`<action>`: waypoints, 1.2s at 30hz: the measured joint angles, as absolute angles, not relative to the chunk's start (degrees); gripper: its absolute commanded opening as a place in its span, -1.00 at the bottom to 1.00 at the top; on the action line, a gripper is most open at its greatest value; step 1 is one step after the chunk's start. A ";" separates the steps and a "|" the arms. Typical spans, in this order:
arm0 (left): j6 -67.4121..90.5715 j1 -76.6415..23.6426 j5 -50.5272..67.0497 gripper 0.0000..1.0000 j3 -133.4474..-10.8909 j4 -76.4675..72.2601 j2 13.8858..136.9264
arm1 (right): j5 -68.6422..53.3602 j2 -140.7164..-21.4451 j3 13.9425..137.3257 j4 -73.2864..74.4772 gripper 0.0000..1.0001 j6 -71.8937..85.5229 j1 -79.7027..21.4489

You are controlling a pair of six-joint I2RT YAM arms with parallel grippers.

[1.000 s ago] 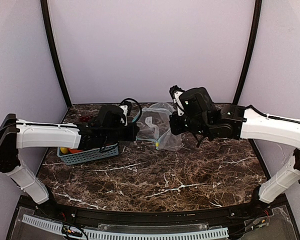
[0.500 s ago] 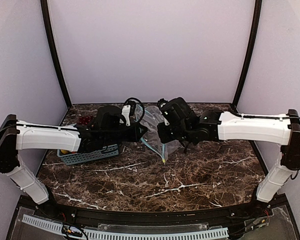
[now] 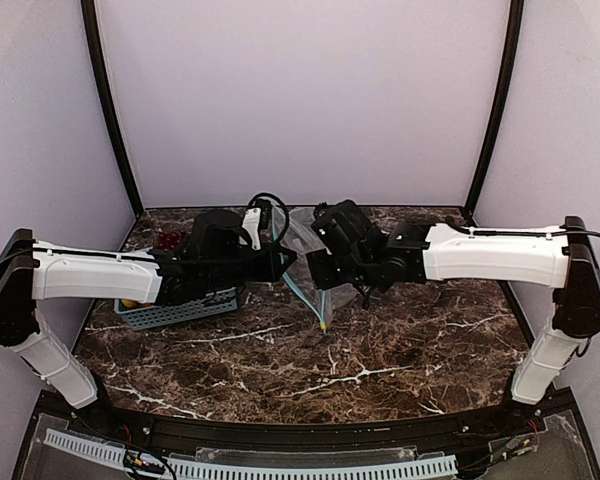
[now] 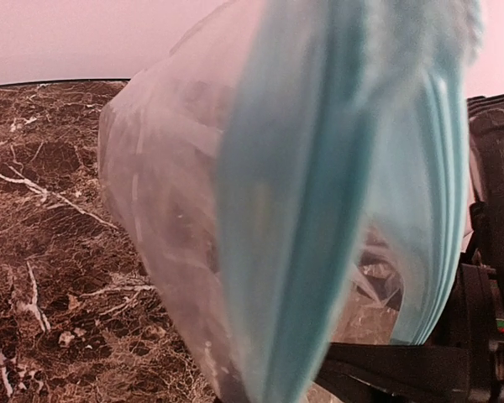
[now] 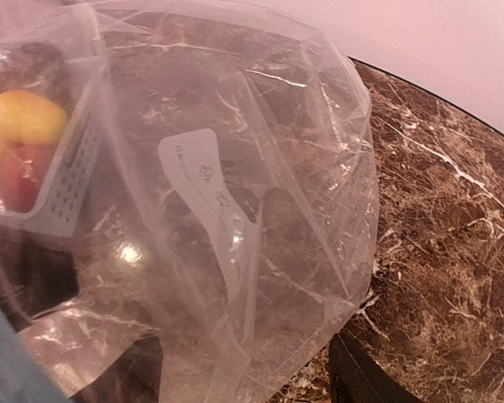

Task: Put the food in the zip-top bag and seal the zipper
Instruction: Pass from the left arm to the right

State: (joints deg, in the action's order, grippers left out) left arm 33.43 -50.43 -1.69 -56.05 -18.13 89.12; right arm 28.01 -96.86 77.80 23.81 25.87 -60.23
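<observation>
The clear zip-top bag (image 3: 298, 235) hangs between my two grippers above the table. My left gripper (image 3: 273, 262) is shut on its mouth edge; in the left wrist view the teal zipper (image 4: 319, 210) fills the frame, blurred, and hides the fingers. A loop of the zipper (image 3: 305, 295) hangs down to the table. My right gripper (image 3: 315, 268) is pressed close against the bag (image 5: 302, 168), its jaws apart with loose plastic and the white label (image 5: 210, 201) between them. The food, yellow (image 5: 25, 116) and red (image 5: 17, 180) pieces, lies in the basket, seen through the plastic.
The teal lattice basket (image 3: 175, 310) stands on the marble table (image 3: 330, 370) under my left arm, with yellow and orange pieces at its left end. A dark red item (image 3: 168, 240) lies behind it. Black frame posts and pale walls close in the back.
My right arm has moved left, up against the bag, and its jaws have opened. The zipper strip now hangs lower. The left gripper has stayed shut and barely moved.
</observation>
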 measured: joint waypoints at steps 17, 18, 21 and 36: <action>31.11 -50.43 -5.08 -0.99 -56.05 -12.12 88.01 | 39.13 -101.86 80.71 33.34 0.53 31.79 -55.55; 30.57 -50.43 -6.24 -0.99 -56.05 -10.83 87.70 | 39.35 -101.19 80.36 33.61 0.53 31.92 -55.16; 28.93 -50.43 -9.93 -0.99 -56.10 -6.48 87.15 | 40.14 -98.41 79.40 34.50 0.52 32.27 -54.28; 27.22 -50.98 -9.45 -0.99 -56.55 -3.99 87.53 | 26.50 -93.12 76.77 30.59 0.81 26.04 -53.74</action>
